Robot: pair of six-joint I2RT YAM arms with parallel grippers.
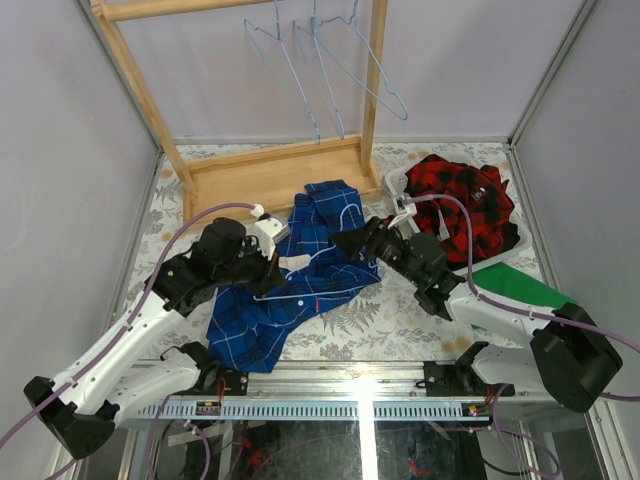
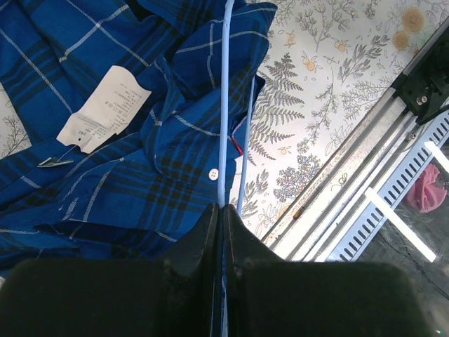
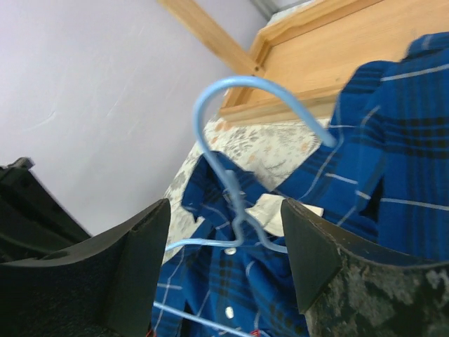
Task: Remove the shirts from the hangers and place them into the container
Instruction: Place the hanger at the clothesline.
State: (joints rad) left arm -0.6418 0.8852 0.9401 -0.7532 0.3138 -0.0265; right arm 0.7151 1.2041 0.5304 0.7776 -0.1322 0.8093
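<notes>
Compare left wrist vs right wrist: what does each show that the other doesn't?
Left wrist only: the left gripper shut on a straight run of the light-blue wire hanger, a white paper tag and a white button on the blue plaid shirt, and the slotted metal rail at the table edge.
Right wrist only: the right gripper, fingers apart on either side of the hanger's hooked top, apparently not touching it; the wooden rack base; the grey wall.
Both: that hanger and shirt, over the fern-print table cover.
</notes>
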